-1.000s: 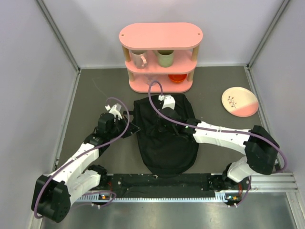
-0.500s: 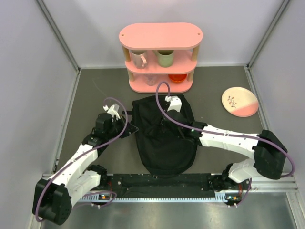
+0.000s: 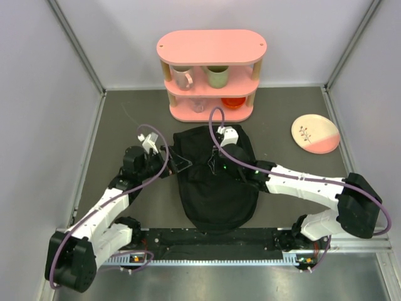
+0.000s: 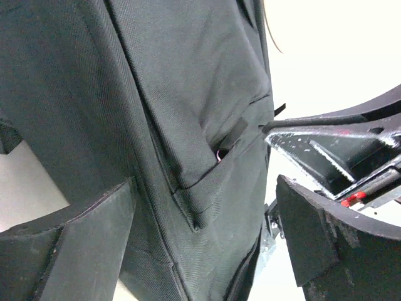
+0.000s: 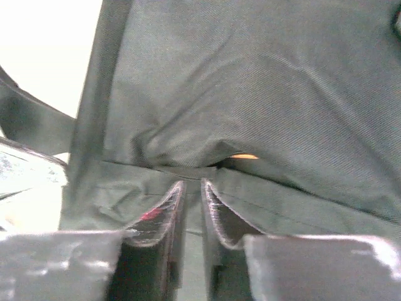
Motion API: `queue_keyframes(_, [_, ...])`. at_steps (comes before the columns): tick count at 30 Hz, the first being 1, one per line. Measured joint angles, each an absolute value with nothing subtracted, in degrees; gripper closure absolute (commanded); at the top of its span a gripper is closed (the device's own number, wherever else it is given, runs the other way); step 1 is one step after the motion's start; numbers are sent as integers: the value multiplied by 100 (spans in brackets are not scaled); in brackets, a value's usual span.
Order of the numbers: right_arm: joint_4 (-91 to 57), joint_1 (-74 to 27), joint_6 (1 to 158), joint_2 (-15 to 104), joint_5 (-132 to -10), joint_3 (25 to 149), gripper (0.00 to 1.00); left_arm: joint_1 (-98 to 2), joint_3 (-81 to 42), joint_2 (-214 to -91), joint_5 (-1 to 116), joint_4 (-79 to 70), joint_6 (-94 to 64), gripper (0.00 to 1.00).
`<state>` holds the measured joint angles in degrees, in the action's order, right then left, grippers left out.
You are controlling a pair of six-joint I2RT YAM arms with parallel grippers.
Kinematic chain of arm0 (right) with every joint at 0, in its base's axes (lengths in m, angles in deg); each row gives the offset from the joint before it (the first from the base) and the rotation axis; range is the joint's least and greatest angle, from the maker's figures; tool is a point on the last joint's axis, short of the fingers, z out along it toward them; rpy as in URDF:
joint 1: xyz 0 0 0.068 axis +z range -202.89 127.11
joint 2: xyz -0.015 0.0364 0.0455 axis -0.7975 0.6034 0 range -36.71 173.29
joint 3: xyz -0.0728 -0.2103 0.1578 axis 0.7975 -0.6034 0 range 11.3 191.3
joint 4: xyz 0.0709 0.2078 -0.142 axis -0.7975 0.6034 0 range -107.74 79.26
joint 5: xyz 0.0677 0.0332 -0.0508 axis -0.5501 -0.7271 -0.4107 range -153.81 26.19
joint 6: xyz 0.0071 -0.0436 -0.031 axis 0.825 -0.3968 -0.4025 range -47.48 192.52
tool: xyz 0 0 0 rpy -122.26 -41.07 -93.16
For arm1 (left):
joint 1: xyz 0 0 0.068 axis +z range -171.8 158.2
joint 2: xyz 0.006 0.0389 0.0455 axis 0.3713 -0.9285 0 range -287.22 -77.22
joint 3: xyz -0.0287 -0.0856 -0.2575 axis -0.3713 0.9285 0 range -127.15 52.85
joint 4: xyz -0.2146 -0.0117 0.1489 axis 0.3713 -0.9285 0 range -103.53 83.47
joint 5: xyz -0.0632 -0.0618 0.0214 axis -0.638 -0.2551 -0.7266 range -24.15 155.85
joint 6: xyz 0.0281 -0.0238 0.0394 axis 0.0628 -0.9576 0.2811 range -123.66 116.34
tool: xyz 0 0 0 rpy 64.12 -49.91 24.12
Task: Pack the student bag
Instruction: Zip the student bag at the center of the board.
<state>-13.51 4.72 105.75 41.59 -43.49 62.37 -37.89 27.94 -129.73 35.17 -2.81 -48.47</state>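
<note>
Student bag [image 3: 216, 194] — left pincer [image 4: 203, 188] agape.

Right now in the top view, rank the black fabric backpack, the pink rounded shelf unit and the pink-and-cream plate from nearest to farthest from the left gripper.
1. The black fabric backpack: right beside the left gripper, mid-table.
2. The pink rounded shelf unit: against the back wall, beyond the backpack.
3. The pink-and-cream plate: far right side of the table.

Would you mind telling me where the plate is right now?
In the top view, the plate lies at the far right, just right of the pink shelf.
</note>
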Motion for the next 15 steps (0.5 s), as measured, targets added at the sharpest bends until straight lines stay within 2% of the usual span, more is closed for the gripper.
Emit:
queue_keyframes(1, [-1373, 472, 10617, 4161, -4441, 6239, 58, -3787, 2779, -13036, 3467, -204, -4869, 3])
queue_keyframes(3, [-1386, 472, 10776, 4179, -4568, 6241, 46, -3787, 2748, -13194, 3353, -40, -4904, 3])
queue_keyframes(7, [-1338, 469, 11286, 4194, -4664, 6239, 43, -3785, 2711, -13727, 3080, 397, -5033, 9])
queue_keyframes(8, [-1329, 469, 11495, 4194, -4664, 6239, 39, -3785, 2704, -13891, 3034, 532, -5077, 17])
queue_keyframes(10, [-1320, 469, 11836, 4194, -4651, 6237, 39, -3783, 2696, -14175, 2962, 736, -5138, 28])
queue_keyframes(12, [-1349, 456, 12099, 4194, -4666, 6213, 39, -3774, 2683, -14394, 2943, 860, -5177, 53])
queue_keyframes(14, [-1382, 421, 12328, 4192, -4729, 6151, 39, -3759, 2670, -14617, 2940, 952, -5193, 68])
queue_keyframes(15, [-1364, 395, 12413, 4192, -4747, 6136, 39, -3750, 2667, -14717, 2958, 983, -5160, 89])
